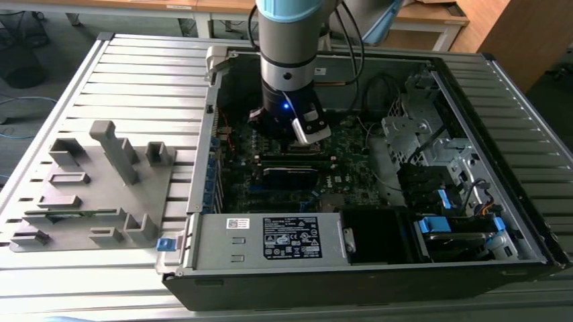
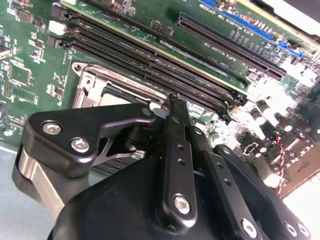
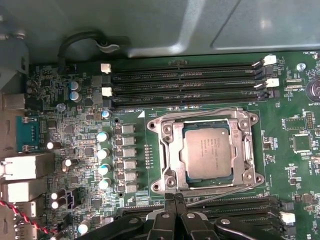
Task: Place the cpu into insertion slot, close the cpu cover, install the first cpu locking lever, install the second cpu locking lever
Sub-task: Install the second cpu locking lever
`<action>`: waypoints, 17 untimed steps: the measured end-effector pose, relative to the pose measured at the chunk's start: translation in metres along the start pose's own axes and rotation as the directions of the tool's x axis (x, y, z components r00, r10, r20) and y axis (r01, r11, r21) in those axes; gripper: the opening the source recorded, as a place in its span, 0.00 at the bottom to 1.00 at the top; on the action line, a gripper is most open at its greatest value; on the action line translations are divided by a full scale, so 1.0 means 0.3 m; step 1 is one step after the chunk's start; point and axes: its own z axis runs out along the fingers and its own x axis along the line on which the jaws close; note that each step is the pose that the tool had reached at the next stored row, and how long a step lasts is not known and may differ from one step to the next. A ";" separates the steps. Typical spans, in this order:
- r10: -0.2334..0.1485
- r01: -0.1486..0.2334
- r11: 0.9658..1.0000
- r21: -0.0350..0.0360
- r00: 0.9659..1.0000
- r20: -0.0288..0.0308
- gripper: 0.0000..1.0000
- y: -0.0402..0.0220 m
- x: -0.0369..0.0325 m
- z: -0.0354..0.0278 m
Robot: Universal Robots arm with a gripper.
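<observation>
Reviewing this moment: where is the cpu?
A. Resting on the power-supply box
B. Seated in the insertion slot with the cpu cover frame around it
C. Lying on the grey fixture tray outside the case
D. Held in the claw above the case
B. In the first wrist view the cpu lies flat in the insertion slot, framed by the cpu cover, while the claw sits beside the socket's edge with its fingers together.

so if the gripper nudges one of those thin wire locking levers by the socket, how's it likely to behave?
Locking lever: a thin bare wire rod, so probably springy, flexing before it moves. Smooth metal, likely slippery against the gripper. It lies close along the cpu cover, so a push may slide off.
</observation>
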 end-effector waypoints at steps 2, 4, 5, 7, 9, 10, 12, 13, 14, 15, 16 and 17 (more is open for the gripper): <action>0.000 0.000 1.000 0.000 1.000 0.000 0.11 -0.001 0.003 0.000; 0.000 0.000 1.000 0.000 1.000 0.000 0.11 -0.002 0.003 0.000; 0.000 0.000 1.000 0.000 1.000 0.000 0.11 -0.003 0.003 0.000; 0.000 0.000 1.000 0.000 1.000 0.000 0.11 -0.007 0.003 -0.001; 0.000 0.000 1.000 0.000 1.000 0.000 0.11 -0.011 0.003 -0.001; 0.000 0.000 1.000 0.000 1.000 0.000 0.11 -0.013 0.002 -0.001; 0.000 0.000 1.000 -0.002 1.000 0.000 0.11 -0.017 0.002 -0.001; 0.000 0.000 1.000 -0.003 1.000 0.000 0.11 -0.019 0.002 -0.002; 0.000 0.000 1.000 -0.004 1.000 0.000 0.11 -0.020 0.002 -0.002; 0.000 0.000 1.000 -0.005 1.000 0.000 0.11 -0.021 0.002 -0.002; 0.000 0.000 1.000 -0.006 1.000 -0.001 0.11 -0.022 0.002 -0.002; 0.000 0.000 1.000 -0.007 1.000 -0.001 0.11 -0.023 0.002 -0.002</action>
